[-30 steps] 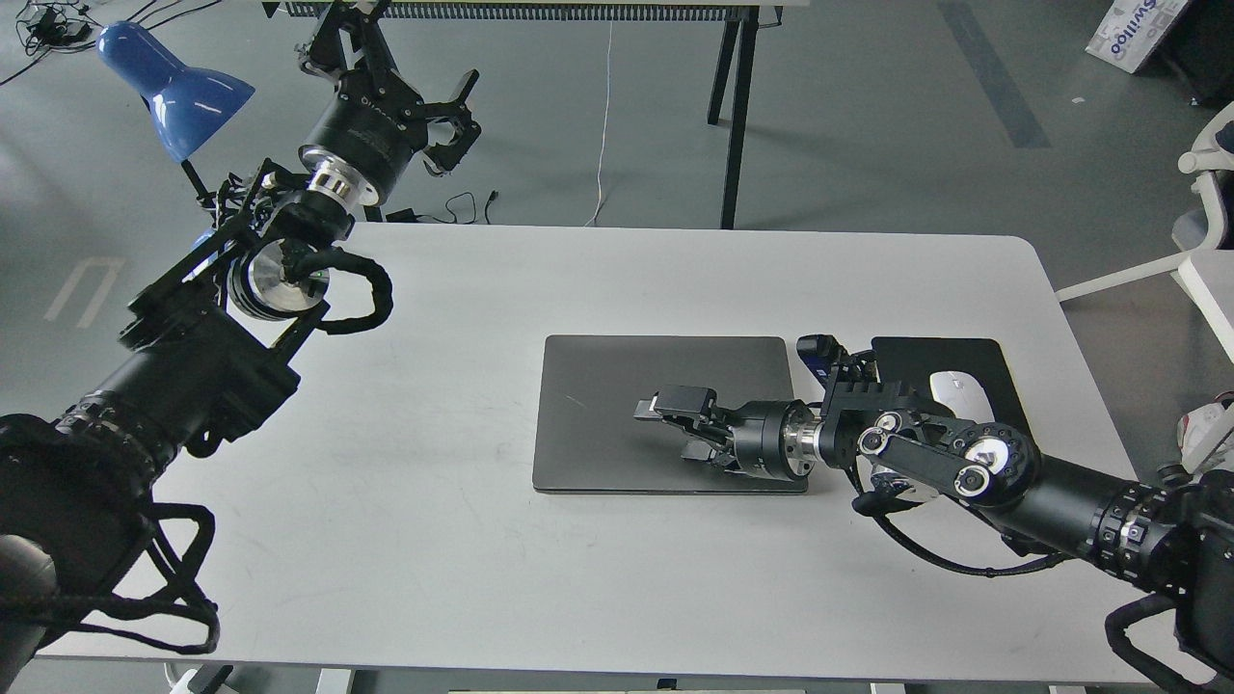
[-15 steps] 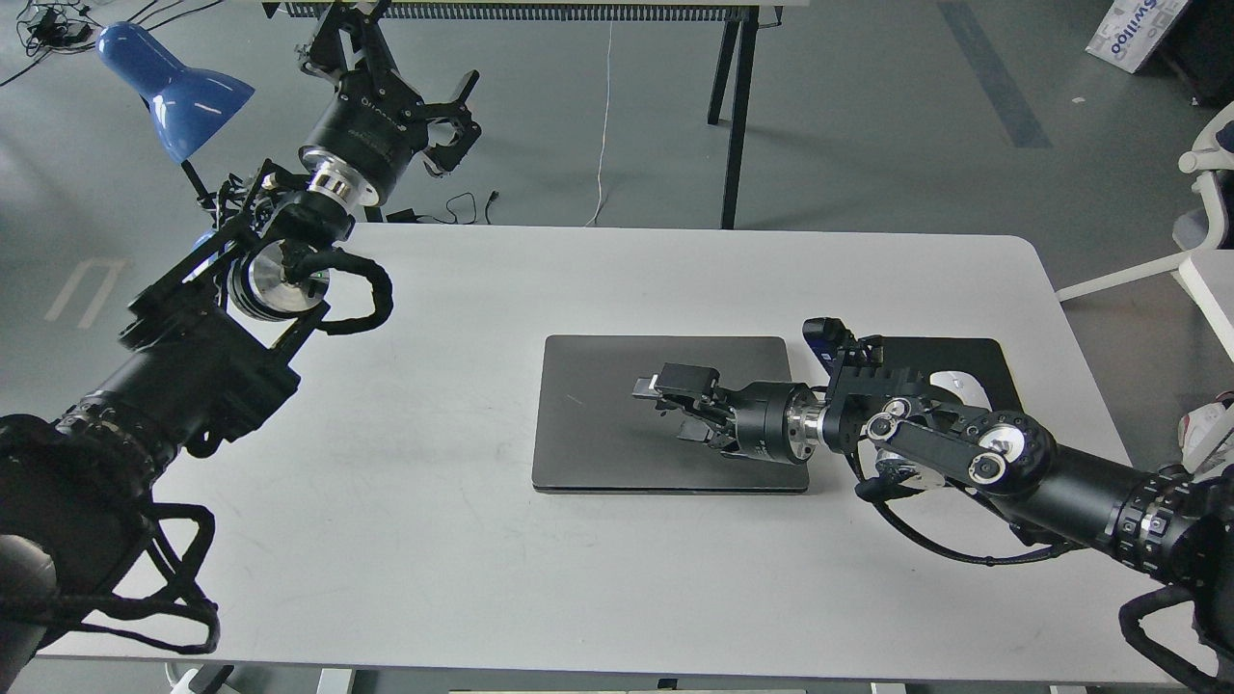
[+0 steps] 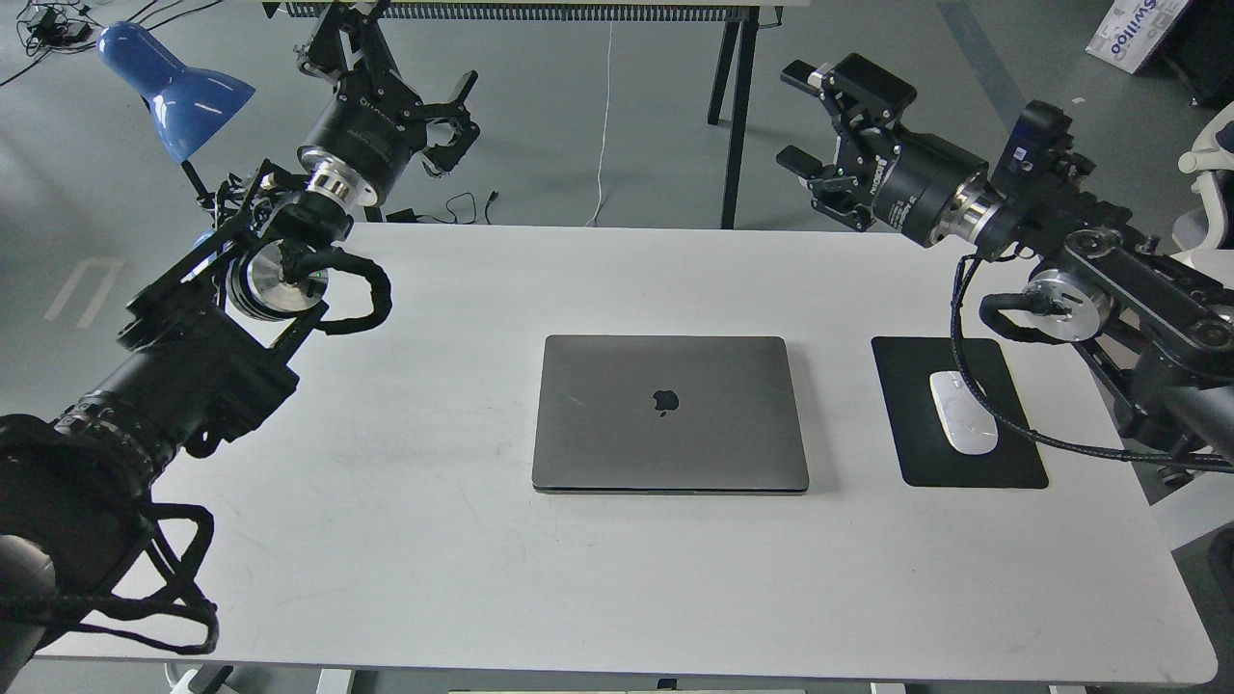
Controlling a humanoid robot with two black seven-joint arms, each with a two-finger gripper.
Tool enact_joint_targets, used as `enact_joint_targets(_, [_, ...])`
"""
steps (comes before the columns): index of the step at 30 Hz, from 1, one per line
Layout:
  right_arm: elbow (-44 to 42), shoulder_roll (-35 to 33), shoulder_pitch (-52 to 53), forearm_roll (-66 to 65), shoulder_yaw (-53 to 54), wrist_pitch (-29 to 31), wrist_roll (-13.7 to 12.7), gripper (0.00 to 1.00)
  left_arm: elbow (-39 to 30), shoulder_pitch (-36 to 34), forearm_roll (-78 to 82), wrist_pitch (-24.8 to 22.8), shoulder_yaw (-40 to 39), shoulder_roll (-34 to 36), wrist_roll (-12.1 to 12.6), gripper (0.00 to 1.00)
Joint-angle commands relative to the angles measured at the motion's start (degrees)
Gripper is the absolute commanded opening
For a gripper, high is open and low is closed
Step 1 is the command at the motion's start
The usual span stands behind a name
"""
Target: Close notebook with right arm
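Closed notebook (image 3: 670, 413) lying flat near the middle of the white worktop (image 3: 434, 540), lid down, dark apple logo face up at the centre of the lid. Long axis running left to right across the view, long edges parallel to the worktop's near edge; front lip seen as a thin seam along the near side. Just to its right, apart from it, a black mouse pad (image 3: 969, 453) with a white mouse (image 3: 962, 412) on it, mouse tilted slightly, long axis pointing roughly away. Right arm (image 3: 1109, 289) raised above the worktop's far right corner, well apart from the notebook; right claw (image 3: 815, 120) spread wide, holding nothing, fingers pointing left and away. Left arm (image 3: 193, 376) raised over the far left corner, thick braided cable looped beside its joint; left claw (image 3: 453, 120) also spread apart and empty, pointing right and away. Blue lamp (image 3: 174, 92) behind the left arm
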Motion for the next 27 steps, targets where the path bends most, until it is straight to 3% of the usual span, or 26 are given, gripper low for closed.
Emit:
enact_joint_targets(1, [-0.6,-0.4,-0.7,7.4,4.6,-0.3,0.2,1.0,0.0,-0.1,-0.1,0.0,0.0,0.0,0.0,1.0])
enact_joint_targets(12, [-20.3,-1.1,-2.5,30.6,12.0,0.3,-1.1,1.0,0.0,0.0,-0.1,0.0,-0.1,0.1,-0.1,1.0])
enact_joint_targets(16, [-26.7,-0.4,-2.7,37.2,12.0,3.7,-0.8,1.0,0.0,-0.1,-0.1,0.0,-0.1,0.1,-0.1,1.0])
enact_joint_targets(19, [-27.1,-0.4,-3.4,37.5,11.5,6.4,-0.9,1.0,0.0,0.0,-0.1,0.0,-0.1,0.1,-0.1,1.0])
enact_joint_targets(27, [-26.3,-0.2,-3.3,37.4,10.8,6.7,-1.0,1.0,0.0,0.0,-0.1,0.0,-0.1,0.0,-0.1,1.0])
